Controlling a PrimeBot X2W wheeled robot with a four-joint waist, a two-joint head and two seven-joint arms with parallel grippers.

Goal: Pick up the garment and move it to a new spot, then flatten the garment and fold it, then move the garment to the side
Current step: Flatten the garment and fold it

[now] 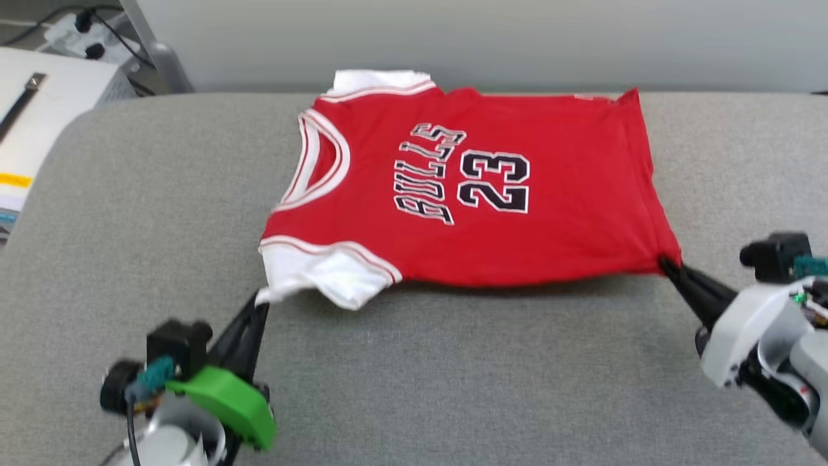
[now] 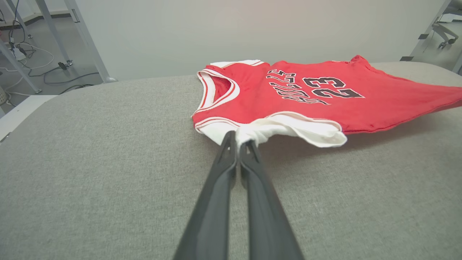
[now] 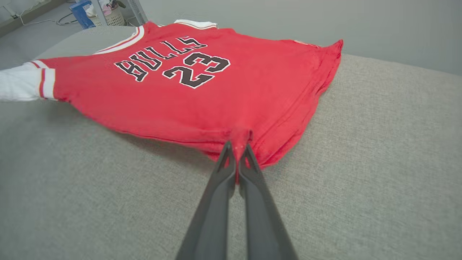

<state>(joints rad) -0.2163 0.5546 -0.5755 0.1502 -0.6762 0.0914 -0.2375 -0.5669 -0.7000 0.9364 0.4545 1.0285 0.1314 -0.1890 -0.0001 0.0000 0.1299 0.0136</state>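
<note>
Left pincer (image 1: 262,299) grips the white sleeve of the garment (image 1: 479,246); right pincer (image 1: 665,263) clamps its red hem corner.

Red garment (image 1: 556,213) has white sleeves, black white-edged lettering, seemingly red-striped white collar.

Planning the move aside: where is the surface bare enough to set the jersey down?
Bare grey surface lies left of the jersey, along the near edge between the left end effector and right end effector, and right of its hem. Crowded: the far middle, under the jersey.
</note>
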